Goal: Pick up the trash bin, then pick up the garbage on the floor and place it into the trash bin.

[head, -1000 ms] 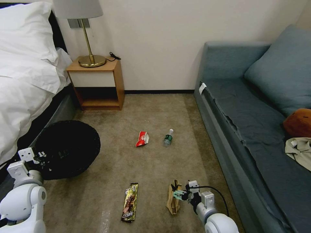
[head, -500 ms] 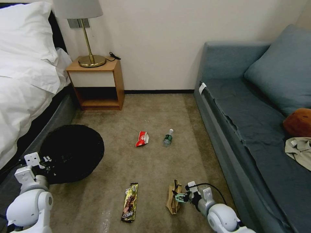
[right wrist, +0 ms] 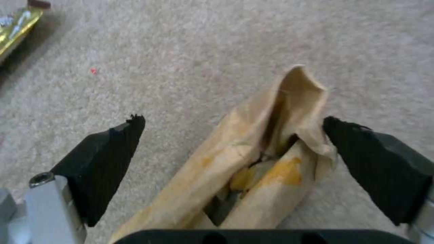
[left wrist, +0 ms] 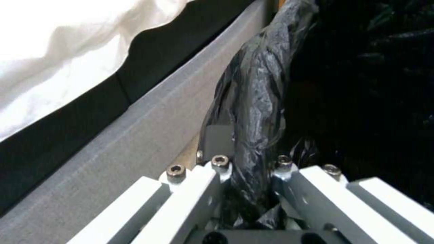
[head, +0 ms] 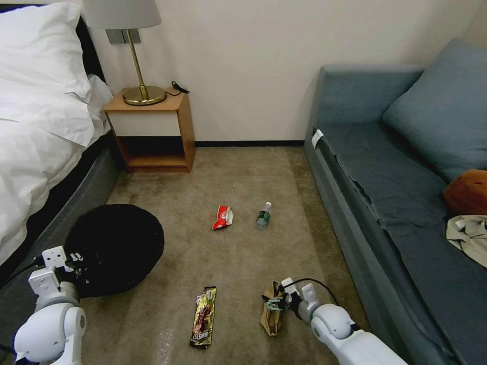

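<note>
Left end effector [head: 76, 258] clamped, right end effector [right wrist: 235, 152] spread wide.

We see a wide strip of bare floor [head: 243, 172] running up the middle, between the bed [head: 45, 152] on our left and the sofa [head: 395, 203] on our right. The trash bin [head: 119, 243] sits close by the bed. The nightstand [head: 152, 132] blocks the far left corner. Our right gripper [right wrist: 233, 149] stands wide open around the paper bag [right wrist: 253, 169].
</note>
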Tool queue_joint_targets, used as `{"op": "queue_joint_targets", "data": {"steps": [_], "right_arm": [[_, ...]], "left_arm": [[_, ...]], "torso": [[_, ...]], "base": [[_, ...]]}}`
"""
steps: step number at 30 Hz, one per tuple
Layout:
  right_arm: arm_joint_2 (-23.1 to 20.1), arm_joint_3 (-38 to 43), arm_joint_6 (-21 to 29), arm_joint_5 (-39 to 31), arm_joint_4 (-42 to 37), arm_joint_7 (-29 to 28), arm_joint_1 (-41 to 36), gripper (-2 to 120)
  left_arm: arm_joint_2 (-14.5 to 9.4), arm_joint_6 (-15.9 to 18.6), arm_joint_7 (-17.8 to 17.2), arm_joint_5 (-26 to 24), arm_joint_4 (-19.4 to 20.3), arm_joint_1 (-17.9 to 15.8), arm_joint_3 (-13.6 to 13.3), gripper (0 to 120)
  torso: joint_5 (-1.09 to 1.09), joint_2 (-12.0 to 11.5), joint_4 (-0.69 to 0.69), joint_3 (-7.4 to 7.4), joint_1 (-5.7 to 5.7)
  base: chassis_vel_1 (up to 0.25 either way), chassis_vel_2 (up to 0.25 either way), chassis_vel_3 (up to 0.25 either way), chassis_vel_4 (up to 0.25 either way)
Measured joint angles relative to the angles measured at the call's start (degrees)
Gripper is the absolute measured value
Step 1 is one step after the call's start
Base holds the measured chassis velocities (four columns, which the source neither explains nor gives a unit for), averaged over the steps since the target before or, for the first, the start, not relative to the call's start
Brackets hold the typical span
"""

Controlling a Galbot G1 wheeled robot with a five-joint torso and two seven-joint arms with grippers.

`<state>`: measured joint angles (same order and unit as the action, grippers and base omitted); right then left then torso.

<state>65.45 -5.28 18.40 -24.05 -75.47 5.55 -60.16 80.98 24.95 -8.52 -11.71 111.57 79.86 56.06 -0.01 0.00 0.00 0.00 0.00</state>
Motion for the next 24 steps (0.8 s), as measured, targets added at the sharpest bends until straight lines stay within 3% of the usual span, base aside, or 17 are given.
{"op": "queue_joint_targets", "data": {"steps": [7, 13, 14, 15, 17, 19, 24], "right_arm": [[1.45, -0.83, -1.18, 1.11, 3.05, 0.2, 1.18, 100], [1.59, -0.82, -2.0, 1.75, 4.23, 0.51, 1.18, 83], [1.54, -0.69, -2.23, 1.97, 4.32, 0.83, 1.0, 75], [1.54, -0.69, -2.23, 1.97, 4.32, 0.83, 1.0, 75], [1.4, -0.49, -2.69, 2.24, 4.33, 1.19, 0.7, 63], [1.39, -0.4, -2.82, 2.3, 4.33, 1.23, 0.62, 60], [1.11, -0.06, -3.14, 2.39, 3.78, 1.24, 0.32, 37]], "left_arm": [[0.38, -0.44, 0.01, -0.03, 0.16, 0.39, 0.16, 2], [0.77, -0.73, 0.02, -0.01, 0.3, 0.42, 0.14, 2], [0.88, -0.86, 0.02, 0.04, 0.33, 0.41, 0.11, 2], [0.88, -0.86, 0.02, 0.04, 0.33, 0.41, 0.11, 2], [1.08, -1.1, 0.02, 0.22, 0.35, 0.46, -0.03, 2], [1.14, -1.16, 0.03, 0.28, 0.37, 0.47, -0.08, 2], [1.43, -1.37, 0.03, 0.49, 0.64, 0.59, -0.24, 2]], "torso": [[0.0, 0.0, 0.0, 0.0, 0.0], [0.0, 0.0, -0.01, 0.0, 0.0], [0.0, 0.0, -0.01, 0.0, 0.0], [0.0, 0.0, -0.01, 0.0, 0.0], [0.0, 0.0, -0.01, 0.0, 0.0], [0.0, 0.0, -0.01, 0.0, 0.0], [0.01, 0.0, -0.01, 0.0, 0.0]], "base": [[0.0, 0.0, 0.0, 0.0], [0.0, 0.0, 0.0, 0.0], [0.0, 0.0, 0.0, 0.0], [0.0, 0.0, 0.0, 0.0], [0.0, 0.0, 0.0, 0.0], [0.0, 0.0, 0.0, 0.0], [0.0, 0.0, 0.0, 0.0]]}}
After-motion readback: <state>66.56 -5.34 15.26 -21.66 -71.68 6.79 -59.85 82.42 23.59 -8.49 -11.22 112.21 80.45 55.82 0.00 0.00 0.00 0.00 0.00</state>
